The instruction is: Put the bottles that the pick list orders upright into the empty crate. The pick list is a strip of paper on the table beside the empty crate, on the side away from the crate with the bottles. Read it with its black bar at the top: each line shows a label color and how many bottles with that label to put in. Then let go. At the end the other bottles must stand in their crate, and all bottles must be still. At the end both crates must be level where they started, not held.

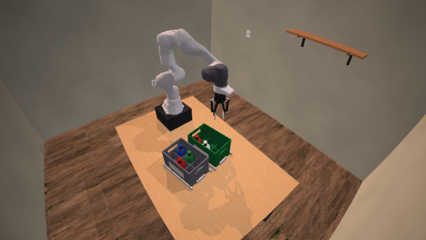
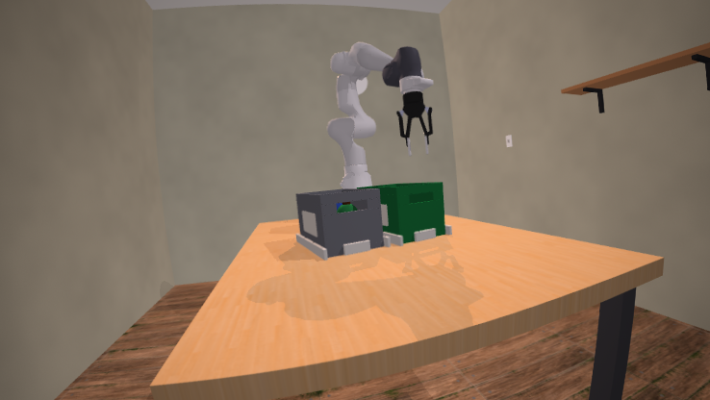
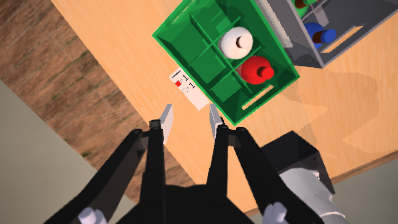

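The green crate stands on the table and holds a red-labelled bottle and a white-labelled bottle, both upright. The grey crate beside it holds a blue bottle, a green bottle and a red bottle. My gripper hangs high above the table, beyond the green crate's far side, partly open and empty. In the wrist view the gripper is above the pick list, a white strip next to the green crate. A red mark shows on the strip; the rest is too small to read.
The arm's black base stands at the table's far end, close to the crates. The table edge and wooden floor lie just beyond the pick list. A wall shelf hangs far off to the right.
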Controlling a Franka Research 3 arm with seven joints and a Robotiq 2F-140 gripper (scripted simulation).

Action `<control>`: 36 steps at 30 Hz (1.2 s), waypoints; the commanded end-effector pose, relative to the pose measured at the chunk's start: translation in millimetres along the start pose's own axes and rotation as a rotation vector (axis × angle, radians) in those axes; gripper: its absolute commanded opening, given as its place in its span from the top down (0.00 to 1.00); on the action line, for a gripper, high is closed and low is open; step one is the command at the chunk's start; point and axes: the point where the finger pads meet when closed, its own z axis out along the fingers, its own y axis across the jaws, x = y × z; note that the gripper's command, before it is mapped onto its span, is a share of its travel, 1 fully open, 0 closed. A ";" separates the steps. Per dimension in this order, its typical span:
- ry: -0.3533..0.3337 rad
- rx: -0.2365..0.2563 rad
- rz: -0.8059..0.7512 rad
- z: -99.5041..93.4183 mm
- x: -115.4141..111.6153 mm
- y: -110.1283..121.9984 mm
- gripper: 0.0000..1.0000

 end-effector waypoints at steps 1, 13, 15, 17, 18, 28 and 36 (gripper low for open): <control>-0.008 -0.009 0.059 -5.6 -15.3 -10.6 0.62; -0.008 -0.009 0.059 -21.6 -48.7 -44.2 0.62; -0.008 -0.009 0.059 -24.8 -55.4 -50.9 0.62; -0.008 -0.009 0.059 -28.0 -62.1 -57.6 0.62; -0.008 -0.009 0.059 -29.6 -65.4 -61.0 0.62; -0.008 -0.009 0.059 -42.4 -92.1 -87.9 0.62; -0.008 -0.009 0.059 -55.3 -118.8 -114.7 0.62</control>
